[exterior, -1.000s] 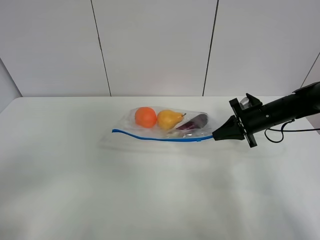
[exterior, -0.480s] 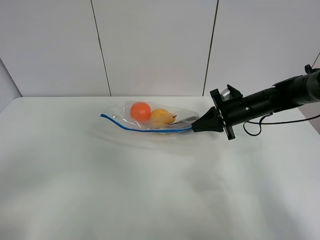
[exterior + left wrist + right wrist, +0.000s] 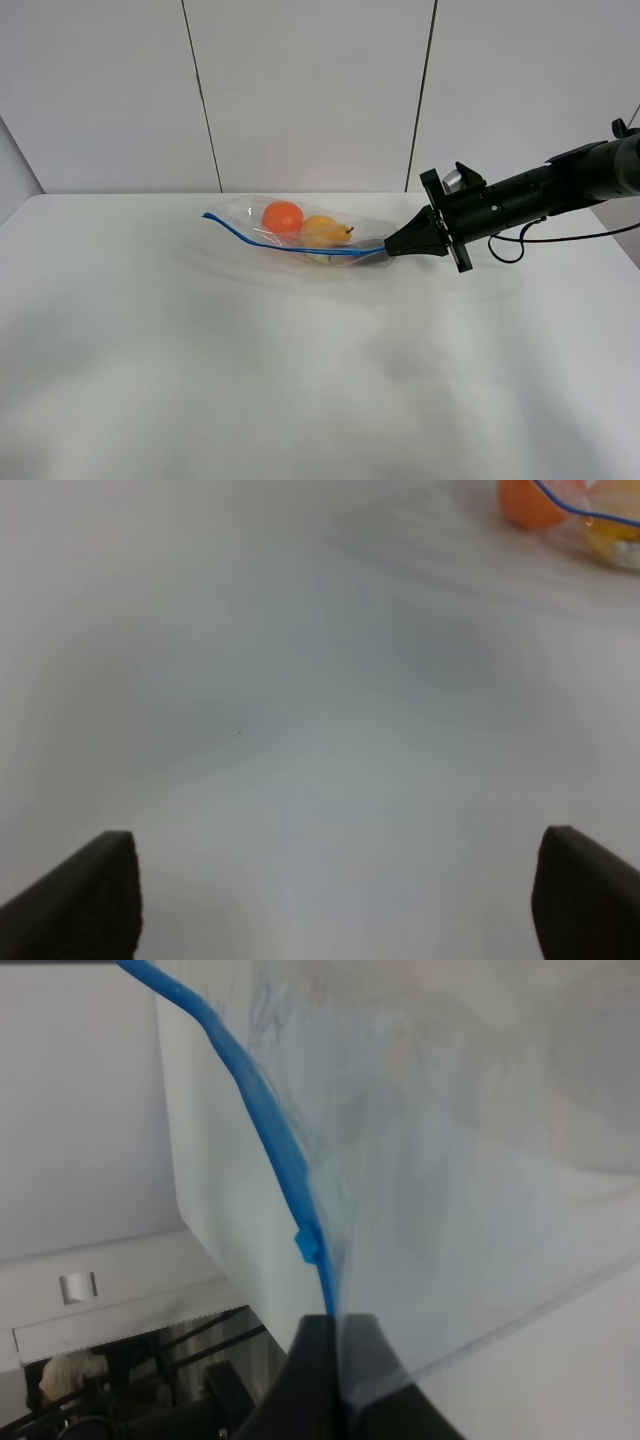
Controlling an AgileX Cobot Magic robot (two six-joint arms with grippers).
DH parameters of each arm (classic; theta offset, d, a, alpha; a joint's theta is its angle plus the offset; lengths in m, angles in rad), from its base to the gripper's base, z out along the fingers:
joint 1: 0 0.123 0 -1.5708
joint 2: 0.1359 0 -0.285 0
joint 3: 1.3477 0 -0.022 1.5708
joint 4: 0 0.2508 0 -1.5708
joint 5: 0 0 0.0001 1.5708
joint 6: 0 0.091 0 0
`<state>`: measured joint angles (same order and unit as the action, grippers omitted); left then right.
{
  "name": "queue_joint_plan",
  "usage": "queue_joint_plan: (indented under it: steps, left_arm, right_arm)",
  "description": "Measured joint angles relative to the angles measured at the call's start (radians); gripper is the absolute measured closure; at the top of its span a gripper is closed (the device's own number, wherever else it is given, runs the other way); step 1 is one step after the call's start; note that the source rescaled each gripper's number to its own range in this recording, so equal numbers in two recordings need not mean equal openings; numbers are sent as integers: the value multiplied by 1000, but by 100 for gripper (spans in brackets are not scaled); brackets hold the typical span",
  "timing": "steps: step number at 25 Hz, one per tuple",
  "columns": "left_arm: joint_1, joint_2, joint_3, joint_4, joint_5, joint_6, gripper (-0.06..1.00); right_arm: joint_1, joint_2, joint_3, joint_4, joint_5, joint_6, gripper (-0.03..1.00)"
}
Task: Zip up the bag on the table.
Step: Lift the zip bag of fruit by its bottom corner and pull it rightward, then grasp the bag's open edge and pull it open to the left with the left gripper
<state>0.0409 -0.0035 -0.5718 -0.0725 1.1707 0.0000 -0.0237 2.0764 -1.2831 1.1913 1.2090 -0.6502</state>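
My right arm reaches in low from the right of the overhead view, stretched almost level toward the middle. Its right gripper [image 3: 391, 248] is closed to a point, pinching the right end of the blue zipper strip [image 3: 290, 246] on the bag [image 3: 345, 229]. The bag sits over the far middle of the table [image 3: 200, 360], and I cannot tell how much of it rests on the surface. Inside the bag, an orange [image 3: 283, 217] lies beside a yellow pear [image 3: 322, 230]. The left gripper [image 3: 335, 848] hangs over bare tabletop with its fingers [image 3: 105, 885] spread wide, well apart from the bag.
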Motion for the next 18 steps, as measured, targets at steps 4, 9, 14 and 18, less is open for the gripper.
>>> queue_joint_plan:
  steps: [4, 9, 14, 18]
  left_arm:
    - [0, 7, -13, 1, -14, 0, 3]
    - [0, 221, -136, -13, -164, 6, 3]
    - [0, 536, -246, -56, -316, 79, 3]
    - [0, 800, -323, -191, -431, 233, 3]
  right_arm:
    - [0, 0, 0, -2, 0, 1, 97]
    - [0, 0, 0, -2, 0, 1, 97]
    - [0, 0, 0, -2, 0, 1, 97]
    - [0, 0, 0, -2, 0, 1, 97]
